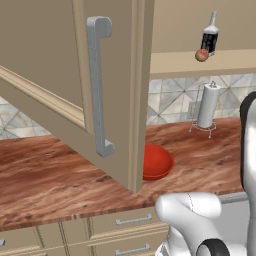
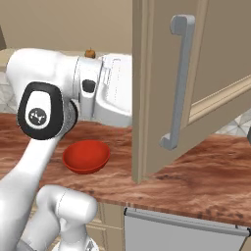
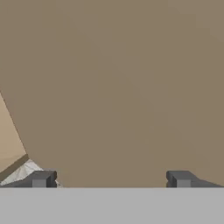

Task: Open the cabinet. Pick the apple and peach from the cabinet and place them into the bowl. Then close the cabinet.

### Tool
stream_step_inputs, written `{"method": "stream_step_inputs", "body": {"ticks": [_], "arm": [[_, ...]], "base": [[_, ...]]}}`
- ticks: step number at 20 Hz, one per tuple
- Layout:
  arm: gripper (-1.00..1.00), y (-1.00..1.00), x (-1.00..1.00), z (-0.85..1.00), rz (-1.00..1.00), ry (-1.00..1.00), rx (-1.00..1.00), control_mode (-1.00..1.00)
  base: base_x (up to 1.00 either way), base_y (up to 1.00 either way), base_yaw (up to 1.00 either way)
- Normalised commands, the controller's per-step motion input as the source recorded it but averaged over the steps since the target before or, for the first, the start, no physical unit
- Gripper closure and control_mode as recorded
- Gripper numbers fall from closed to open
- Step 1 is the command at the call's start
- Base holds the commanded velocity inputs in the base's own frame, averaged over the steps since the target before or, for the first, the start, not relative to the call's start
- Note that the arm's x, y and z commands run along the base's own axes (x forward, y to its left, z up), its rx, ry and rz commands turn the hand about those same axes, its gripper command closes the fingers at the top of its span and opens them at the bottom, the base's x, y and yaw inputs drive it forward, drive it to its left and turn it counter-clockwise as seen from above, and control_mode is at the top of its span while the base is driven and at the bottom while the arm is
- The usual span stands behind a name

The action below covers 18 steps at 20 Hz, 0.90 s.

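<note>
The cabinet door (image 1: 55, 75) stands swung open over the counter, with its long grey bar handle (image 1: 97, 85) facing me; the other door (image 2: 215, 73) and its handle (image 2: 179, 83) appear in the right base view. On the cabinet shelf sits one round reddish fruit (image 1: 201, 55), not the same as the fruit (image 2: 89, 53) above my arm; I cannot tell whether it is the apple or the peach. The red bowl (image 1: 156, 161) rests on the counter, partly behind the door edge, and the bowl (image 2: 86, 156) lies empty. My gripper (image 3: 110, 179) is open, its fingertips (image 3: 41, 178) wide apart, facing a flat beige panel close up.
A dark bottle (image 1: 210, 35) stands on the shelf beside the fruit. A paper towel holder (image 1: 207, 106) stands at the counter's back. Drawers (image 1: 132, 220) run under the wooden counter (image 1: 50, 175). The open door's lower corner hangs well above the counter and only overlaps the bowl in the view.
</note>
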Motion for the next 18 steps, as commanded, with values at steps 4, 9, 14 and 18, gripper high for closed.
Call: {"method": "stream_step_inputs", "body": {"ticks": [4, 9, 14, 18], "arm": [[-1.0, 0.46, -0.57, 0.0, 0.0, -0.23, 0.0, -1.0], [-1.0, 1.0, -0.09, -0.28, 0.1, -0.06, 0.0, -1.0], [-1.0, 1.0, 0.0, -0.1, 0.15, 0.0, 0.0, -1.0], [-1.0, 0.56, 0.0, -0.09, 0.4, 0.0, -0.05, -1.0]], "base": [[0.0, 0.0, 0.0], [0.0, 0.0, 0.0], [0.0, 0.0, 0.0], [0.0, 0.0, 0.0]]}}
